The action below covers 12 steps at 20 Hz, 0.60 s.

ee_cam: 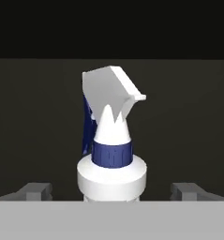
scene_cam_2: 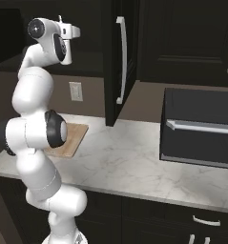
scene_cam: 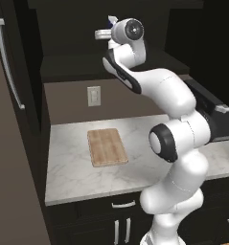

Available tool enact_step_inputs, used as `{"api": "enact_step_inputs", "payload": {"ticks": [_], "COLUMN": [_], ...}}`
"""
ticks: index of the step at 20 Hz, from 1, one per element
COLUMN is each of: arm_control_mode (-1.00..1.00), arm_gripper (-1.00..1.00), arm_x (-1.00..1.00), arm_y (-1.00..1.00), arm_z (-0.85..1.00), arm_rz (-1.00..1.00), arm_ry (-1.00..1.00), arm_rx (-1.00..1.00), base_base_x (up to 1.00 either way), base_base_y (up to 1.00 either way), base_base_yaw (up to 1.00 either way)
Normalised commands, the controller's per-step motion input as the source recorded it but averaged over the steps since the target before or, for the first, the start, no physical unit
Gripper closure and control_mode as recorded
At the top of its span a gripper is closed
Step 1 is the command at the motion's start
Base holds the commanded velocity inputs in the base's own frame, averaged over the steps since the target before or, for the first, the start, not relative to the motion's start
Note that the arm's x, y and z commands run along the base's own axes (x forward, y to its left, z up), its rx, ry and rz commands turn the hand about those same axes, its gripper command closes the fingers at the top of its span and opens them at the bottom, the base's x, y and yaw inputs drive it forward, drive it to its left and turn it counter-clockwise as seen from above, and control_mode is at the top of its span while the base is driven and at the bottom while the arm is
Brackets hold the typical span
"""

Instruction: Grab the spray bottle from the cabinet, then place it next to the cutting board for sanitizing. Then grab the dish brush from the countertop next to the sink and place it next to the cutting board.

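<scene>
Both fingertips [ee_cam: 36,190] of the wide-open pincer [ee_cam: 111,191] flank the upright spray bottle [ee_cam: 111,154], apart from it.

3 cams: 2 base, 1 hand
Base views flank arm from behind, share cutting board [scene_cam: 107,147] & countertop [scene_cam_2: 134,162]; hand cam close on spray bottle [ee_cam: 111,154].

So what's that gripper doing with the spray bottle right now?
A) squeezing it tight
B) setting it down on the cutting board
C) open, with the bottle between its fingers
C: in the hand view the gripper is open, its fingers standing clear either side of the spray bottle.
</scene>
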Motion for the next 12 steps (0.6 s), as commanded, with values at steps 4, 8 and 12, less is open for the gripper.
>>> {"api": "enact_step_inputs", "payload": {"ticks": [4, 8, 12], "arm_control_mode": [-1.0, -1.0, -1.0], "arm_gripper": [1.0, 1.0, 1.0], "arm_x": [0.11, 0.0, -0.01], "arm_y": [0.0, 0.0, 0.0], "arm_z": [-0.02, -0.01, -0.05], "arm_rz": [0.0, 0.0, 0.0], "arm_ry": [0.0, 0.01, 0.01], "arm_rx": [0.0, 0.0, 0.02], "base_base_x": [0.0, 0.0, 0.0], "base_base_y": [0.0, 0.0, 0.0], "base_base_yaw": [0.0, 0.0, 0.0]}}
